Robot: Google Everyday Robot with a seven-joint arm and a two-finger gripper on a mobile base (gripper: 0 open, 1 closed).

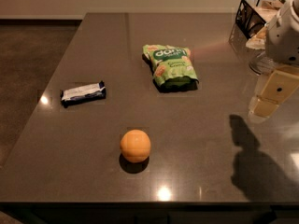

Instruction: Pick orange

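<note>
Item 1. Green snack bag (170, 65), mid-bench (201, 139) toward the far edge: large white brand lettering across its upper part, the letters too unclear to read. The smaller print beneath cannot be read either.
Item 2. Dark wrapped bar (83, 93), near the left edge: pale label, no legible text.
Item 3. Hand (267, 106), above the right edge: no legible marking.

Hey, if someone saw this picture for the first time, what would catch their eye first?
The orange stands out first, bright against the dark table, alone near the front edge. Behind it lie a green snack bag toward the middle and a blue-and-white wrapped bar at the view's left. The gripper hangs above the table's right side, apart from the orange, casting a shadow.
</note>
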